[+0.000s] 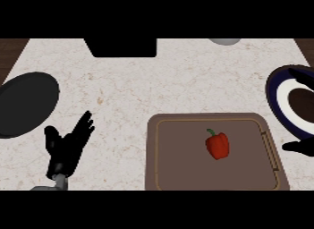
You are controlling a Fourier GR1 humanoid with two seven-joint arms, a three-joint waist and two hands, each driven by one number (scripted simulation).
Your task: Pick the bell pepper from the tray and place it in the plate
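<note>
Left hand black, slim fingers; grey wrist. Right hand black.

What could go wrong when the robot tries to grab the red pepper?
The bell pepper lies loose on the tray, so it might roll when touched. The right hand shows only partly at the edge, so its reach is hard to judge. The plate runs off the view, so the pepper might land on its rim.

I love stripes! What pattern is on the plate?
Plate: dark blue rim, white ring, dark brown middle, in the head view.
</note>
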